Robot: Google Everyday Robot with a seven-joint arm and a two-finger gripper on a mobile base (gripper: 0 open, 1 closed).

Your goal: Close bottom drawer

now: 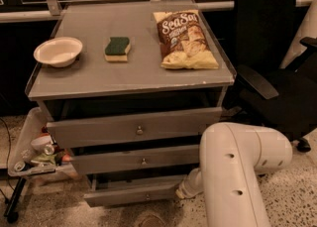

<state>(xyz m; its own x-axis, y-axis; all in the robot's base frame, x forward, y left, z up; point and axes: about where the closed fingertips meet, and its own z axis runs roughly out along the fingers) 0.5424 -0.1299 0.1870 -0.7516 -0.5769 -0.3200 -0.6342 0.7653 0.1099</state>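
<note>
1. A cluttered tray [24,139] is noted left of the grey cabinet [124,80].
2. On the cabinet top are set a white bowl [58,51], a green sponge [118,48] and a chip bag [185,40].
3. The bottom drawer [131,197] (lowest of three) is observed partly pulled out.
4. The gripper [185,190] is placed at that drawer's right end, below the white arm [237,171]; its jaws are closed.
</note>
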